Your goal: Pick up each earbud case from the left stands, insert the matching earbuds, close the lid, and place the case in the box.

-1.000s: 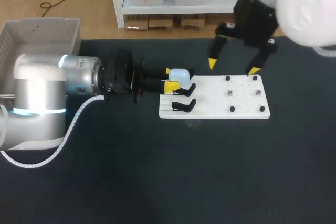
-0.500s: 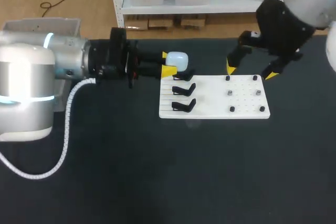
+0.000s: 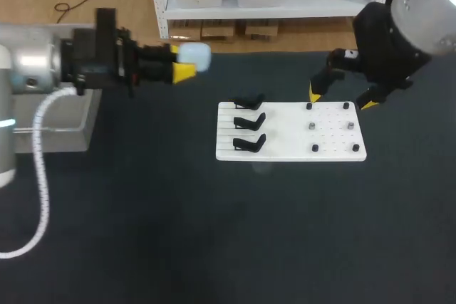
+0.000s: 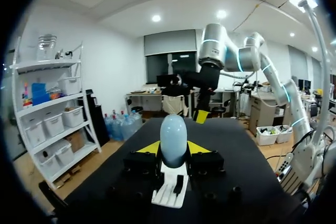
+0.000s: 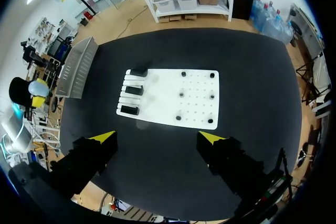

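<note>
Earbud case is pinched between our left gripper's tips, off the table, left of the white board. Our right gripper hangs spread. We judge the smooth shell could slip or twist.

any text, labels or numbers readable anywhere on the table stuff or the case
None can be read.
The earbud case, gripped by the left gripper, is plain pale blue; no print shows.
The white board shows only holes and pegs, no marks.
The black stands and the grey box show no label; any fine print would be too small to tell.
</note>
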You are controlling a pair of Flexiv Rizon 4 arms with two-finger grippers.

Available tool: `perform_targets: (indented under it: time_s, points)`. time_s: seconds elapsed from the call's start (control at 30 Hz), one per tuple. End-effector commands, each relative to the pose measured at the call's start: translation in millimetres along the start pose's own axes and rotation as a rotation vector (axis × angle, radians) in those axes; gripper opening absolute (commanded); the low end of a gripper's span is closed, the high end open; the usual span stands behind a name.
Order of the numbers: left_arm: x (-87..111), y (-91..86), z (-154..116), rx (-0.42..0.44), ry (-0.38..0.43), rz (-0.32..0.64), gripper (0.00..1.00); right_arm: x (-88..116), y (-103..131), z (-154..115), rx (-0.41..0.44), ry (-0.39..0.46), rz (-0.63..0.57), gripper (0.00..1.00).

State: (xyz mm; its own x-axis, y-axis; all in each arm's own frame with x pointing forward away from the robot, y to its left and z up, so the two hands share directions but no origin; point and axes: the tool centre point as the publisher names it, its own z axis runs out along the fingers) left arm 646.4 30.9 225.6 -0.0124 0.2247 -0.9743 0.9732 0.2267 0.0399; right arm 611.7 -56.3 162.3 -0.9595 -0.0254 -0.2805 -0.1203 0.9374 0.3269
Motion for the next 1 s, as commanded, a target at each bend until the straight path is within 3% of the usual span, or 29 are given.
perform_targets:
  time_s: [0.03, 0.23, 0.67, 1.0]
  points:
    - [4.6, 5.8, -58, -0.354, 0.056, -0.005, 0.0, 3, -1, 0, 0.003, -0.036, 0.002, 1.0]
    - [38.8, 45.4, -110, -0.518, 0.14, -0.044, 0.0, 3, -1, 0, 0.003, -0.036, 0.002, 1.0]
    - [95.8, 131.7, -208, -0.741, 0.251, -0.102, 0.0, 3, -1, 0, 0.003, -0.036, 0.002, 1.0]
    - [141.4, 186.8, -234, -0.75, 0.286, -0.133, 0.0, 3, -1, 0, 0.003, -0.036, 0.002, 1.0]
